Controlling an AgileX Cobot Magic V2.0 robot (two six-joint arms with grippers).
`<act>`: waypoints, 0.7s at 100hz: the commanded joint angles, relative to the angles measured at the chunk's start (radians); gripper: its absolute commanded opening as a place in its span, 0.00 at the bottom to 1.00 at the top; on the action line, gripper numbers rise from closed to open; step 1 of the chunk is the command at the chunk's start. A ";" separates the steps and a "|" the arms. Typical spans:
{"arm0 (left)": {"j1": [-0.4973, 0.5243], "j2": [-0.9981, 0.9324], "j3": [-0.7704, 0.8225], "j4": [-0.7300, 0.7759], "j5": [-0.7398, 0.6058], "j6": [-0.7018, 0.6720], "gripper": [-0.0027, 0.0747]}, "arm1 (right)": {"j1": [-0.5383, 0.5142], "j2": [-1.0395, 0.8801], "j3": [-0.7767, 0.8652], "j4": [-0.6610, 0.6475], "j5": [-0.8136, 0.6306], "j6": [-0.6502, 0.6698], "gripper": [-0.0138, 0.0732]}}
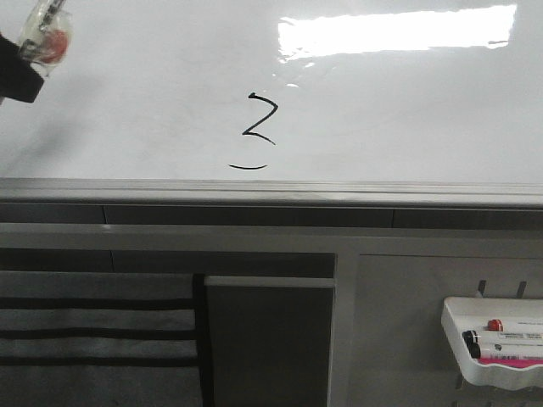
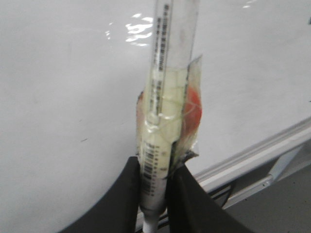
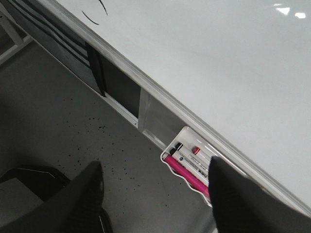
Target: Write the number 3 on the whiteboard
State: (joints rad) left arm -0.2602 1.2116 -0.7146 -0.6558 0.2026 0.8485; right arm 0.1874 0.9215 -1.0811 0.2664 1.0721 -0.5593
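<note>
The number 3 (image 1: pixel 258 129) is drawn in thin black line on the whiteboard (image 1: pixel 407 110), an angular upper part with a separate curved stroke below it; its lower stroke shows in the right wrist view (image 3: pixel 90 18). My left gripper (image 1: pixel 21 68) is at the far upper left, away from the figure. It is shut on a marker (image 2: pixel 163 126) wrapped in clear tape with a barcode and an orange patch, pointing at the board (image 2: pixel 63 97). My right gripper (image 3: pixel 155 187) is open and empty, out of the front view.
A small white marker tray (image 1: pixel 492 373) hangs at the lower right under the board's grey bottom edge (image 1: pixel 271 193), holding a pink marker (image 3: pixel 187 175) and black-capped ones. A dark panel (image 1: pixel 267 339) and striped cloth (image 1: pixel 93 331) sit below the board.
</note>
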 commanded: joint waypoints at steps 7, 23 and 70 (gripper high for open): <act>0.042 0.042 -0.019 -0.093 -0.141 -0.016 0.02 | -0.007 -0.014 0.010 0.025 -0.086 0.000 0.63; 0.064 0.122 -0.040 -0.143 -0.167 -0.016 0.02 | -0.007 -0.014 0.015 0.028 -0.099 0.000 0.63; 0.070 0.172 -0.094 -0.149 -0.137 -0.018 0.12 | -0.007 -0.014 0.015 0.028 -0.101 0.000 0.63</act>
State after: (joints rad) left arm -0.1943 1.4074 -0.7719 -0.7961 0.1013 0.8418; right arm 0.1853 0.9215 -1.0436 0.2783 1.0248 -0.5593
